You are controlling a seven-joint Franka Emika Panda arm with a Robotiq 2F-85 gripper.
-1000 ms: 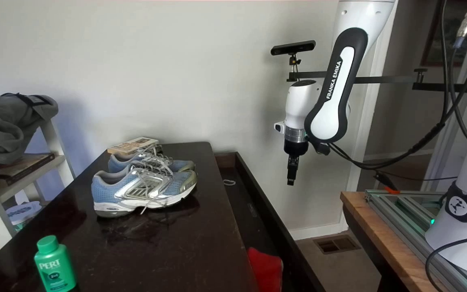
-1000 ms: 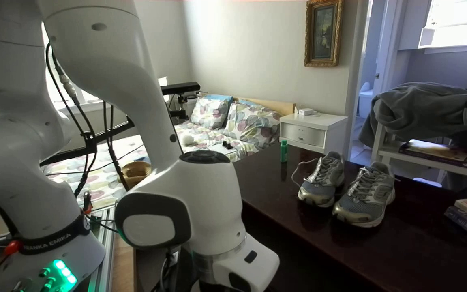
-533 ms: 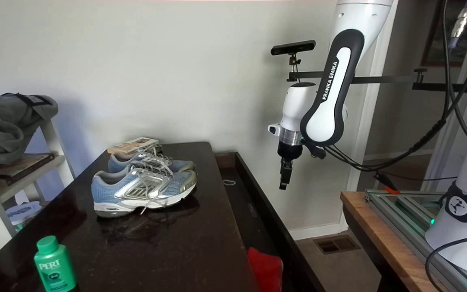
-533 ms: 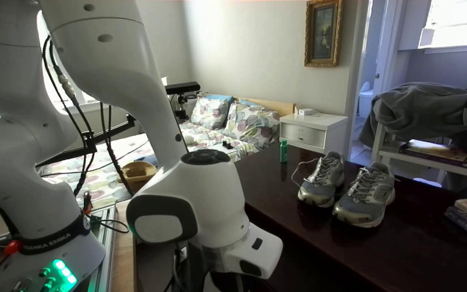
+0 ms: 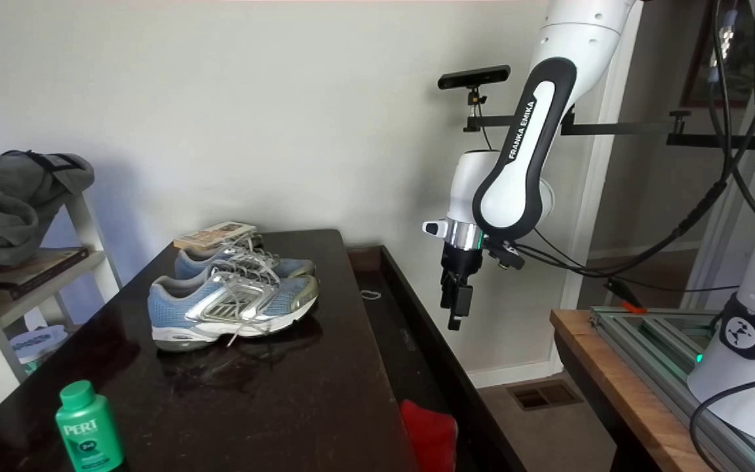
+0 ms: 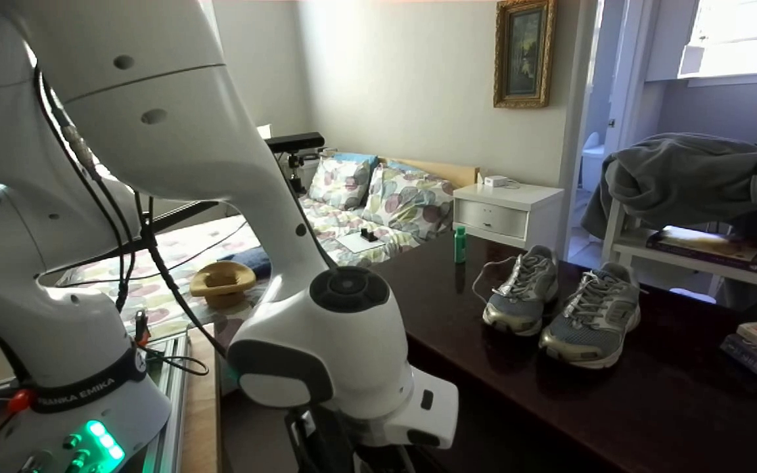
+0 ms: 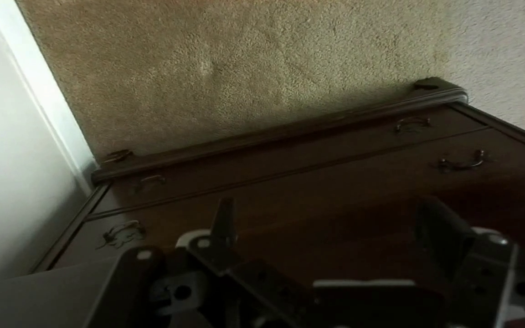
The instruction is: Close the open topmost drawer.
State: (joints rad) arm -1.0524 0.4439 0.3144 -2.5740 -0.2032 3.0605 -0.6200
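The topmost drawer (image 5: 435, 337) is pulled out of the glossy dark dresser (image 5: 331, 400), whose top also shows in an exterior view (image 6: 674, 407). A red cloth (image 5: 430, 436) and a white loop (image 5: 370, 295) lie inside the drawer. My gripper (image 5: 454, 314) points down on the outer side of the drawer's front panel, apparently apart from it. In the wrist view the gripper (image 7: 328, 214) has its fingers wide apart with nothing between them. Behind them are the dresser's lower drawer fronts (image 7: 290, 187) with metal handles. My fingers are out of view in an exterior view, below its edge.
Blue-grey shoes (image 5: 233, 301), a green bottle (image 5: 89, 429) and books (image 5: 217, 235) stand on the dresser. The robot's wooden table (image 5: 613, 373) is opposite the drawer. A wall (image 5: 351, 131) closes off the dresser's end. A mounted camera (image 5: 474, 77) hangs behind the arm.
My gripper has moved down and towards the drawer's front, and has turned so that both fingers show. The drawer and the things on the dresser have not moved.
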